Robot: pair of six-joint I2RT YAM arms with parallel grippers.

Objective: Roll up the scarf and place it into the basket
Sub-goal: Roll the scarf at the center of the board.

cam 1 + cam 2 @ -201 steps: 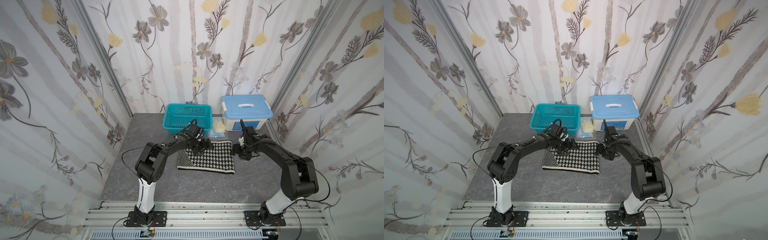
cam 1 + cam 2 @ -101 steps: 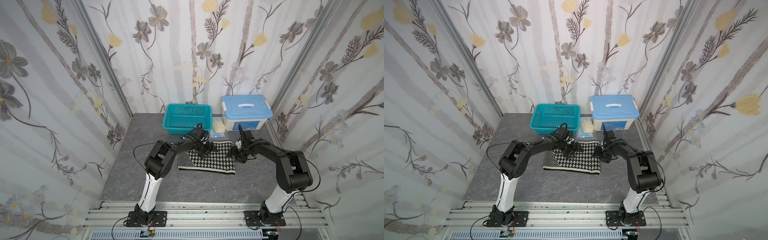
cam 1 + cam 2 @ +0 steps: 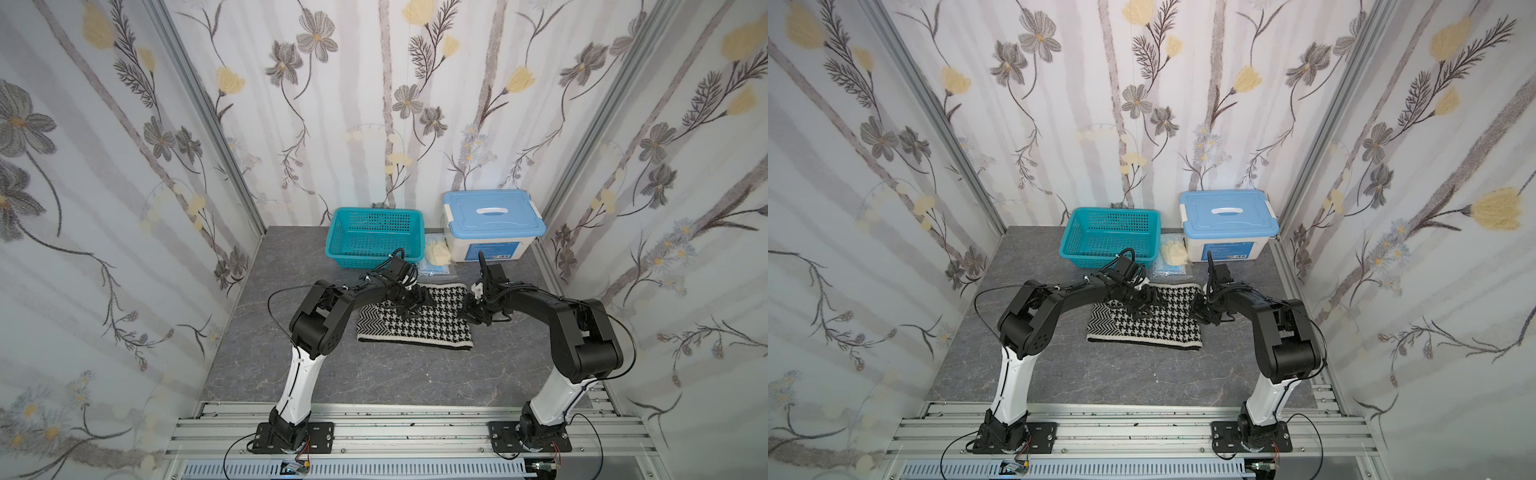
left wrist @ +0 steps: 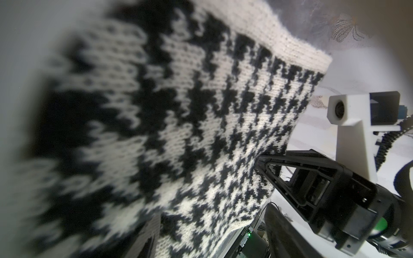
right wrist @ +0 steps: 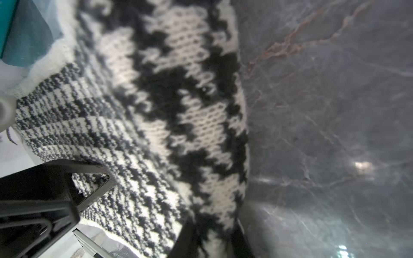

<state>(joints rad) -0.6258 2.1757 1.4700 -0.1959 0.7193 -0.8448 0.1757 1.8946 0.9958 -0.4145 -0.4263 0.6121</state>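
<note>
Pinching the right edge of the scarf (image 3: 419,328), the right hand (image 3: 465,309) is needing tight, even turns. The left hand (image 3: 419,301) is resting wide open on it.

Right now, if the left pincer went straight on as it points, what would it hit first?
Probably the scarf: the left pincer sits low over its houndstooth face, aimed toward the right pincer gripping the far edge. If it clears the cloth, that pincer comes next.

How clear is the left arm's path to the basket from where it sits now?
Probably yes. The left end effector is over the far edge of the scarf, and the basket stands just beyond it with nothing between them. Its top is open and it looks empty.
</note>
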